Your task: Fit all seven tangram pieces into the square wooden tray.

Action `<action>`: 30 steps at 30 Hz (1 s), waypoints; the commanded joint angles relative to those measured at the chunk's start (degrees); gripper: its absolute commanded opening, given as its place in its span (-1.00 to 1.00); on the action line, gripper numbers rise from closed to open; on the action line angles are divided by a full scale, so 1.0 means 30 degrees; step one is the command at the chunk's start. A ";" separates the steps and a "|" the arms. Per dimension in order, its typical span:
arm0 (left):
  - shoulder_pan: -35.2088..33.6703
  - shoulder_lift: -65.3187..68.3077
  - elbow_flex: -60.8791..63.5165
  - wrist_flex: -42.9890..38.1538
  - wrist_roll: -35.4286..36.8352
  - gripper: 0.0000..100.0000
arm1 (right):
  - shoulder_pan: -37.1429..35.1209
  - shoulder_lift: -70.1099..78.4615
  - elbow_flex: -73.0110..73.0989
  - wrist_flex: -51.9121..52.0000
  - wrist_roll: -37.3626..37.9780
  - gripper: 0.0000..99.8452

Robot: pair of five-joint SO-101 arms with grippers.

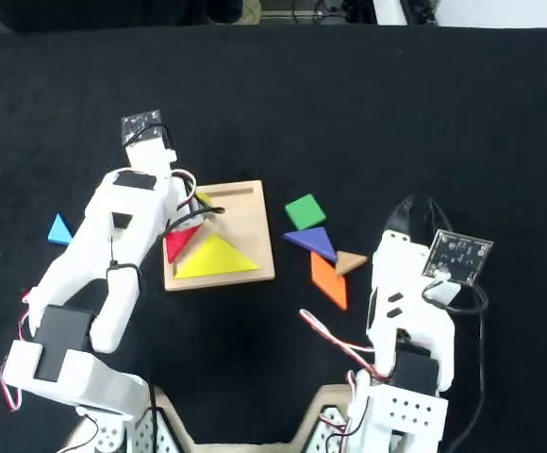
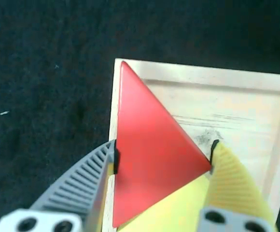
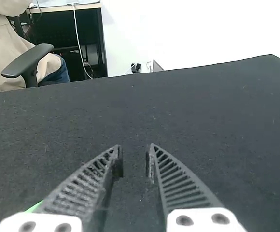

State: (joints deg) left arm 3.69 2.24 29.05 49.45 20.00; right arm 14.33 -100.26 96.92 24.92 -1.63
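Note:
The square wooden tray (image 1: 245,203) lies mid-table with a large yellow triangle (image 1: 215,257) flat inside it. My left gripper (image 1: 190,225) hangs over the tray's left side, shut on a red triangle (image 1: 179,243). In the left wrist view the red triangle (image 2: 149,159) is tilted across the tray (image 2: 203,77) rim, overlapping the yellow triangle (image 2: 178,208), pinched by my left gripper (image 2: 164,151). Right of the tray lie a green square (image 1: 305,211), a purple triangle (image 1: 313,242), an orange parallelogram (image 1: 329,280) and a tan triangle (image 1: 351,261). My right gripper (image 1: 413,212) (image 3: 133,162) is slightly open and holds nothing.
A small blue triangle (image 1: 59,229) lies alone at the far left, beyond the left arm. The black cloth stretches bare toward the table's far edge. The right arm's gripper is just right of the loose pieces.

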 commanded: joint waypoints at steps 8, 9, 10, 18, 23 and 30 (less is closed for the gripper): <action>0.0132 -0.0908 -0.0132 -0.0176 0.0088 -0.34 | -0.0293 0.0190 0.0015 -0.0381 -0.0147 -0.81; 0.0103 -0.0908 -0.0161 -0.0176 0.0088 -0.35 | -0.0293 0.0190 0.0015 -0.0381 -0.0147 -0.81; 0.0103 -0.0908 -0.0190 -0.0176 0.0088 -0.34 | -0.0293 0.0190 0.0015 -0.0381 -0.0147 -0.81; -0.0044 -0.1114 -0.0747 -0.0176 -0.0908 -0.34 | -0.0293 0.0190 0.0015 -0.0381 -0.0147 -0.81; 0.1568 -0.0469 -0.2828 -0.0908 -0.2696 -0.34 | -0.0557 0.0190 0.0015 -0.0352 -0.0147 -0.81; 0.2505 0.3634 -0.4674 -0.3341 -0.3282 -0.34 | -0.0791 0.0220 0.0015 -0.0293 0.0938 -0.81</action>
State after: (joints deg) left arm 10.64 8.40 22.02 42.15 11.03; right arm 12.75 -100.26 96.92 24.92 0.40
